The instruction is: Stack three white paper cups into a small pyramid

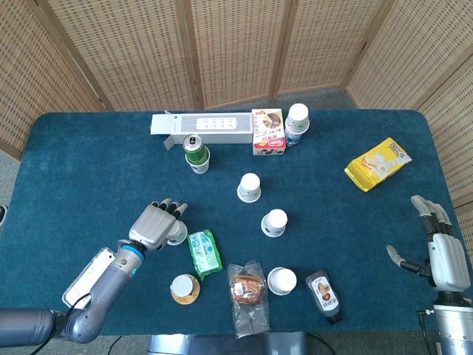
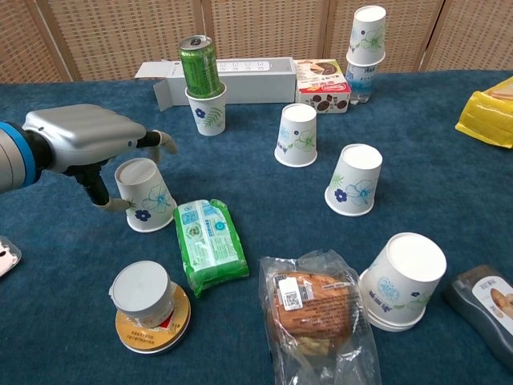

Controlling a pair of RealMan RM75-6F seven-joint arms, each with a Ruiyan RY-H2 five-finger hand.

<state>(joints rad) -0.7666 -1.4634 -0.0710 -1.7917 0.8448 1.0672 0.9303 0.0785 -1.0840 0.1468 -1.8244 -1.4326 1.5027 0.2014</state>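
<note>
Several white flower-printed paper cups stand upside down on the blue table: one near the left (image 1: 176, 233) (image 2: 146, 195), two in the middle (image 1: 250, 187) (image 1: 275, 222) (image 2: 296, 135) (image 2: 355, 180), and one at the front (image 1: 281, 281) (image 2: 402, 281). My left hand (image 1: 155, 225) (image 2: 86, 136) straddles the left cup. Its thumb (image 2: 107, 200) touches the cup's left side, and its fingers (image 2: 163, 142) reach past the top without closing on it. This cup stands straight. My right hand (image 1: 442, 251) hovers open at the table's right edge, far from every cup.
A green can sits in a cup (image 2: 208, 108) at the back, beside a white box (image 2: 232, 76), a cookie box (image 2: 322, 80) and a bottle capped with a cup (image 2: 368, 34). Green wipes (image 2: 208, 245), a round tin (image 2: 144, 309), bagged bread (image 2: 313, 309), a sauce bottle (image 2: 489, 309) and a yellow bag (image 1: 377, 164) lie around.
</note>
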